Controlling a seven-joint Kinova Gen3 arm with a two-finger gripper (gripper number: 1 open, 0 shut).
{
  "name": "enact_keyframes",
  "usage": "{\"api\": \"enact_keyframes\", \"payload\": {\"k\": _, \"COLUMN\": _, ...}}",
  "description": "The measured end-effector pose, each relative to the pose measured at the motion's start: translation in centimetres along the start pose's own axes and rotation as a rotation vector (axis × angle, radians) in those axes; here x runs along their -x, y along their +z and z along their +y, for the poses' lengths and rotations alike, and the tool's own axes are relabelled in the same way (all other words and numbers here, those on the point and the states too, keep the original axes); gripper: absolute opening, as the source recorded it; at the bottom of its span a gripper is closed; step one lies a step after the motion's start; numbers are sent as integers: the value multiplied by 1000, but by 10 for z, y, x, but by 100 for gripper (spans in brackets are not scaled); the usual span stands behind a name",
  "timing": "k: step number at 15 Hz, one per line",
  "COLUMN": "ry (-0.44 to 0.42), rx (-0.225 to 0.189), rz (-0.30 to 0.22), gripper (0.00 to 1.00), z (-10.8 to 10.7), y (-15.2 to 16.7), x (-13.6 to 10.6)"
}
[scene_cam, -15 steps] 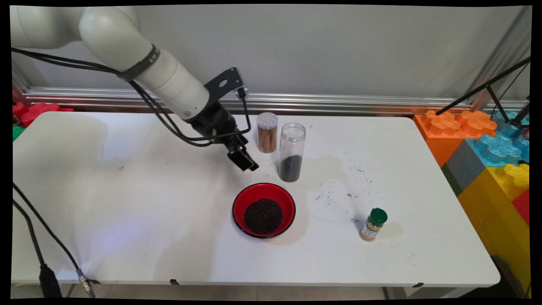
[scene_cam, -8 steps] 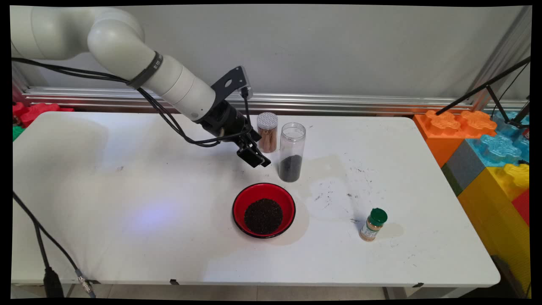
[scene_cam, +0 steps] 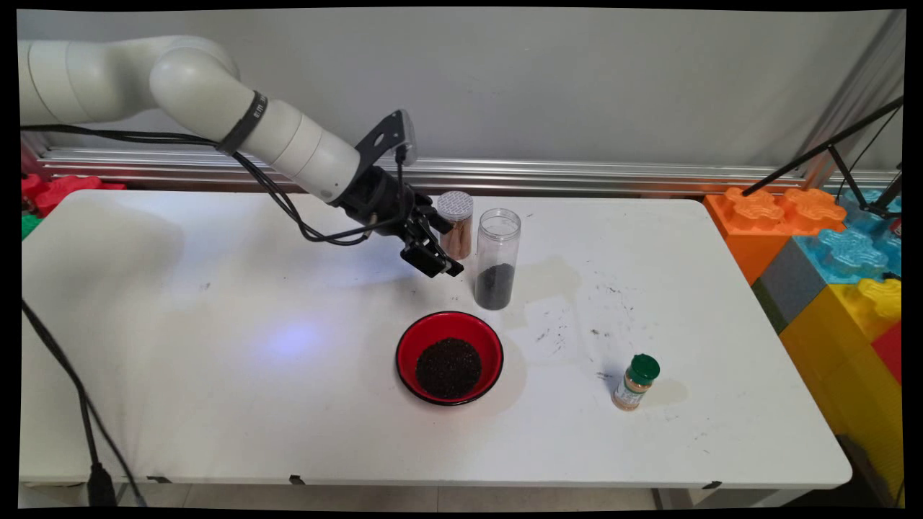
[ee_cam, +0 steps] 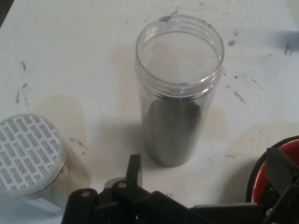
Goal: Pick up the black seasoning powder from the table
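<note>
My gripper (scene_cam: pixel 441 264) hangs open just left of a tall clear lidless jar (scene_cam: pixel 497 258) with black grains in its bottom. In the hand view this jar (ee_cam: pixel 177 88) stands upright straight ahead, beyond the two spread fingers (ee_cam: pixel 133 167), with nothing held between them. A shorter jar (scene_cam: pixel 455 225) with a patterned white lid and brown sticks inside stands right behind the gripper; its lid (ee_cam: pixel 29 156) shows at the hand view's lower left. A red bowl (scene_cam: pixel 449 358) of black grains sits on the near side of the gripper, its rim (ee_cam: pixel 259 169) at the lower right.
A small spice bottle (scene_cam: pixel 635 382) with a green cap stands at the near right. Black specks (scene_cam: pixel 570 328) lie scattered right of the clear jar. Big coloured blocks (scene_cam: pixel 829 245) and a tripod leg (scene_cam: pixel 822 155) border the table's right end. Cables (scene_cam: pixel 72 389) hang at the left.
The gripper has moved right and away from the camera, closing in on the two jars. Nothing on the table has shifted.
</note>
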Motion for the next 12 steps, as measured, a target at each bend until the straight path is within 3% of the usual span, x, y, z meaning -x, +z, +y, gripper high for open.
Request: {"api": "enact_keyframes", "payload": {"k": 12, "ry": 3, "rx": 76, "rz": 117, "gripper": 100, "z": -15, "y": 22, "x": 24}}
